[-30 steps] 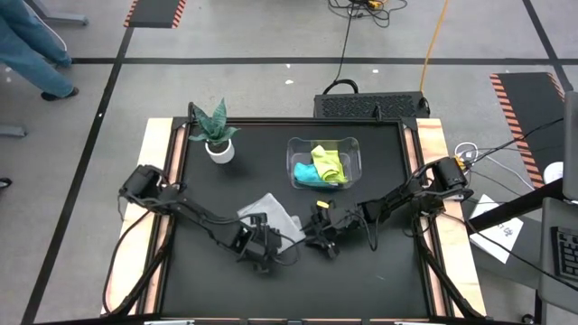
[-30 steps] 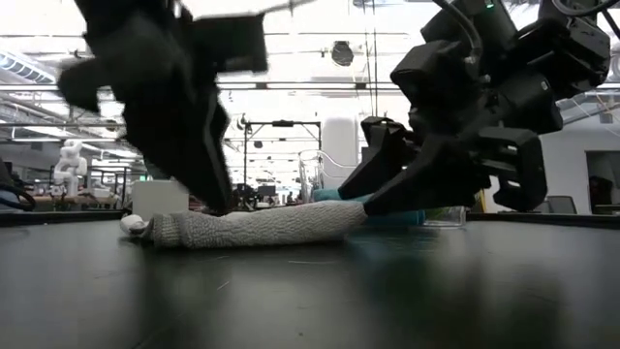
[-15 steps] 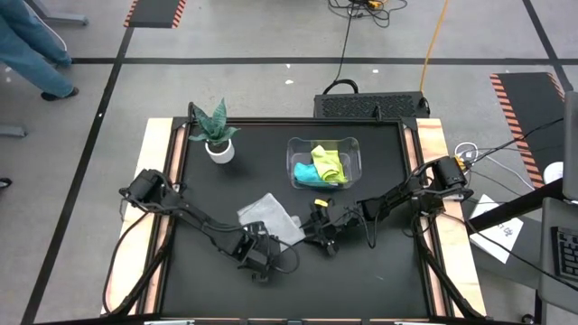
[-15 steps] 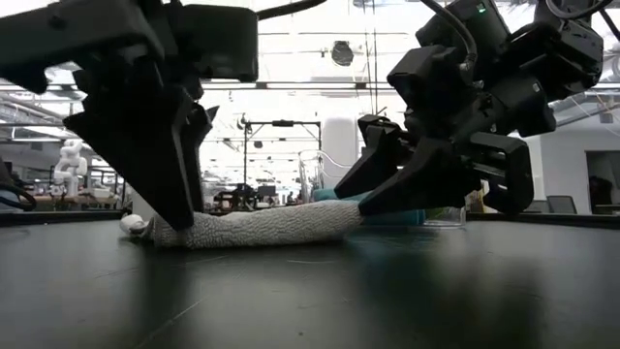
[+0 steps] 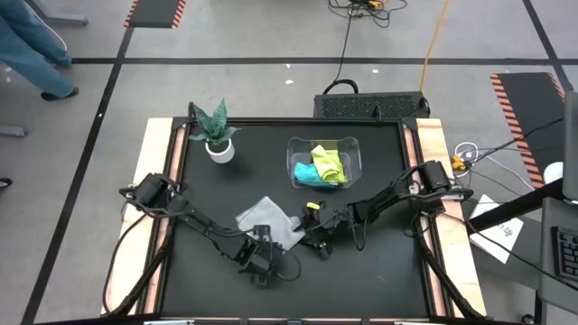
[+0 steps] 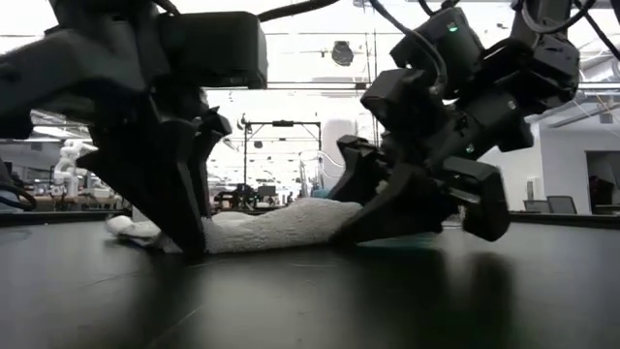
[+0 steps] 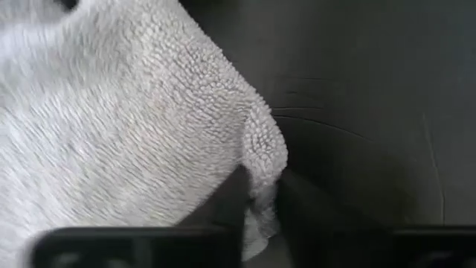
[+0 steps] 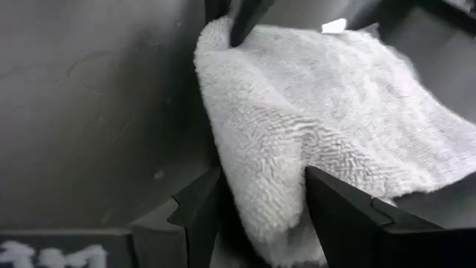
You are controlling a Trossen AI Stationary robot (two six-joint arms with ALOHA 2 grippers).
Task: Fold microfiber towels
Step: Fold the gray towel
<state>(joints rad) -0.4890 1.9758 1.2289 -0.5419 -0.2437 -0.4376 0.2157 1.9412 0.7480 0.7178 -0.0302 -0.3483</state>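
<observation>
Currently: grey towel (image 5: 269,219) partly folded | left gripper (image 5: 263,259) pinched its corner | right gripper (image 5: 318,242) straddled its edge, unclenched | yellow-green towel (image 5: 329,161), teal towel (image 5: 306,176) remained in bin (image 5: 354,144), unfolded

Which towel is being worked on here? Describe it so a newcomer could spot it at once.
On the black table, look near the front middle, between the two arms' ends and in front of the clear bin. The light grey towel lies there, with the left gripper and right gripper at its edges. Unlike the yellow-green towel and teal towel, it is outside the bin.
</observation>
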